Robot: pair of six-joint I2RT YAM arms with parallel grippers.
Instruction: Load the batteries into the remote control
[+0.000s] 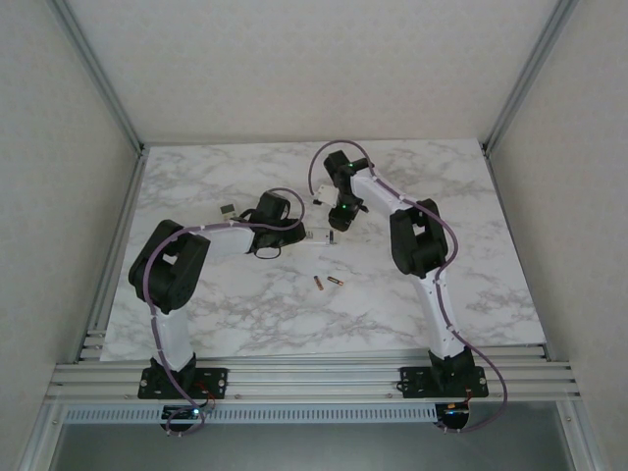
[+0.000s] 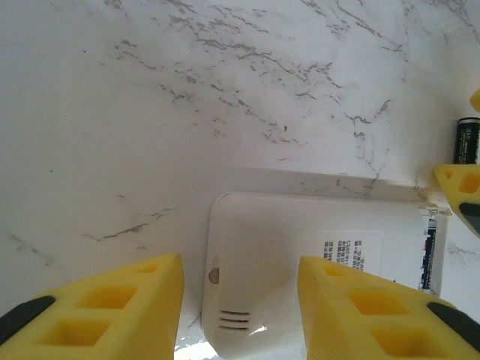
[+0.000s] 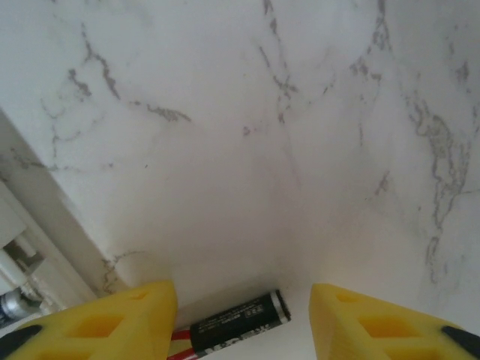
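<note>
Left gripper (image 2: 240, 271): yellow padded fingers partly open, astride the white rectangular plastic remote control (image 2: 300, 240); contact cannot be determined. The open battery compartment (image 2: 430, 251) at the remote's end shows one dark cell inside.

Right gripper (image 3: 241, 296): jaws partly open, holding nothing. A black cylindrical battery with a red end (image 3: 240, 319) lies on the white marble table (image 3: 225, 112) between them, just beside the remote.

Two more small batteries (image 1: 336, 282) lie loose nearer the arm bases.

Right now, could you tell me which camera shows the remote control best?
Left wrist: the remote control lies nearly whole, showing its labelled back and open battery bay. Top external shows a small white sliver; right wrist, one edge.
</note>
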